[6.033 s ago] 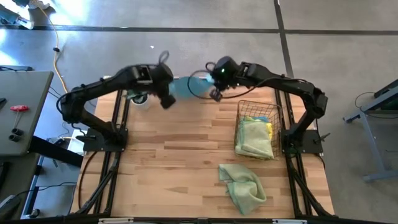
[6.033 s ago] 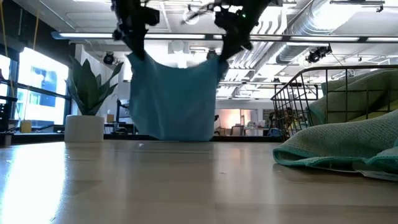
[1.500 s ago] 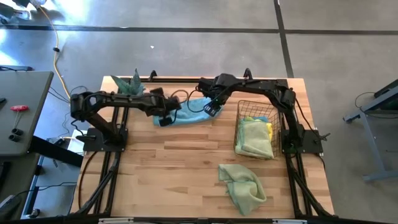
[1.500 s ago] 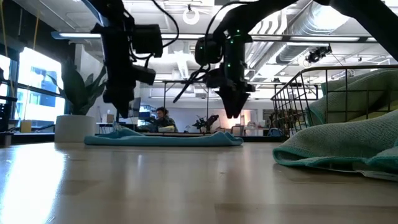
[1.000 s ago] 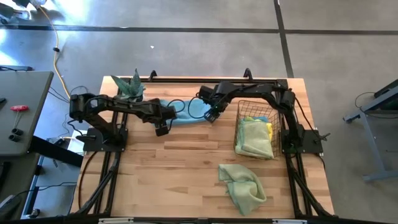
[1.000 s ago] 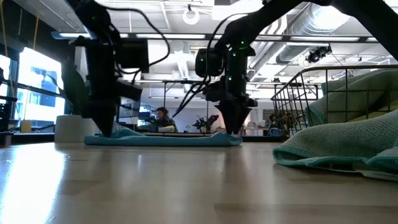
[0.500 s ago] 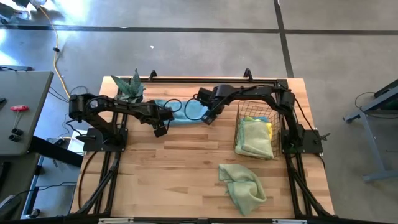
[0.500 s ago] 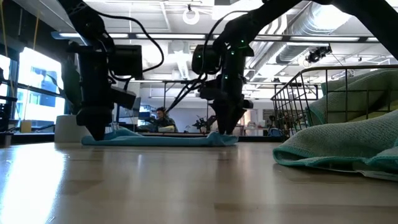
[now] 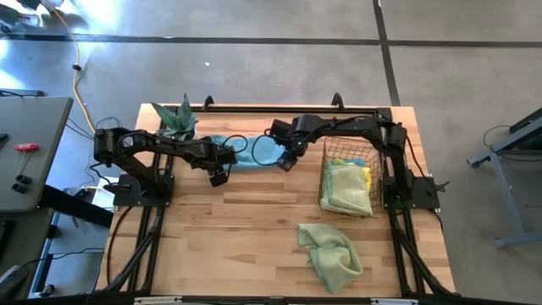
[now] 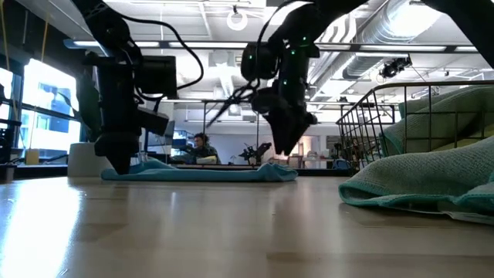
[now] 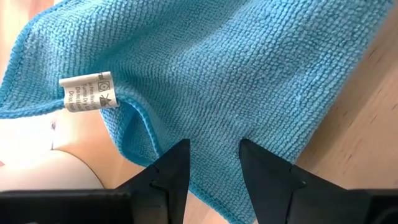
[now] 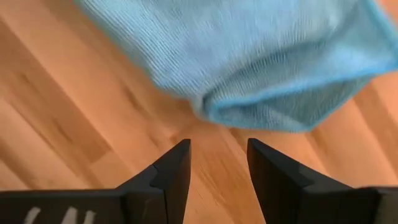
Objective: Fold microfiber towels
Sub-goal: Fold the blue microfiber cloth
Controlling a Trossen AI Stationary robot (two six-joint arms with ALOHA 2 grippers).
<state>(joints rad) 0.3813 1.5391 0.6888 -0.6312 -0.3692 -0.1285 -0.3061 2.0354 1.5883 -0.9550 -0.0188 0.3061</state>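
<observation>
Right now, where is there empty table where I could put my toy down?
The biggest bare wood is the near-left part of the table, left of the green towel. It is crowded at the far edge: the blue towel, plant, left pincer and right pincer. The wire basket fills the right side.

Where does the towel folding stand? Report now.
Done: nothing looks neatly folded. In hand: the light blue microfiber towel lies on the wooden table, open left pincer and open right pincer at its corners. Left: the crumpled green towel and those in the dark wire basket.
</observation>
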